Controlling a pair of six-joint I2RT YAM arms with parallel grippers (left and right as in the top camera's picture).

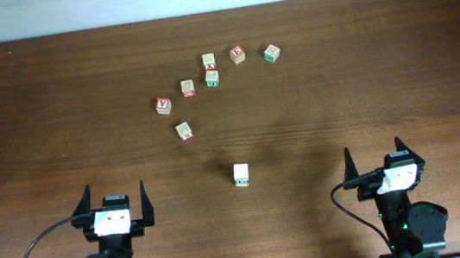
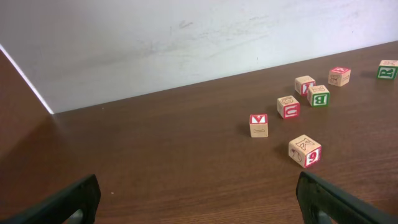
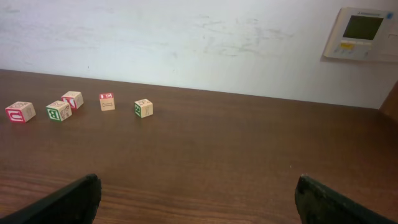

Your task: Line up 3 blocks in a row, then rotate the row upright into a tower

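Several small wooden letter blocks lie in a loose cluster at the far middle of the table. Two show green faces: one (image 1: 212, 79) (image 2: 318, 95) marked B, and one (image 1: 270, 53) (image 2: 387, 69) marked R at the cluster's right end. A lone pale block (image 1: 240, 175) with yellowish edging and blue-green marks sits nearer, between the arms. My left gripper (image 1: 114, 194) (image 2: 199, 205) and right gripper (image 1: 374, 156) (image 3: 199, 202) both stand wide open at the near edge, holding nothing, well short of every block.
Red-faced blocks (image 1: 162, 105) (image 1: 237, 53) (image 1: 188, 88) and pale ones (image 1: 183, 131) (image 1: 208, 61) fill out the cluster. A white wall (image 2: 186, 43) runs along the table's far edge, with a wall panel (image 3: 362, 34) at the right.
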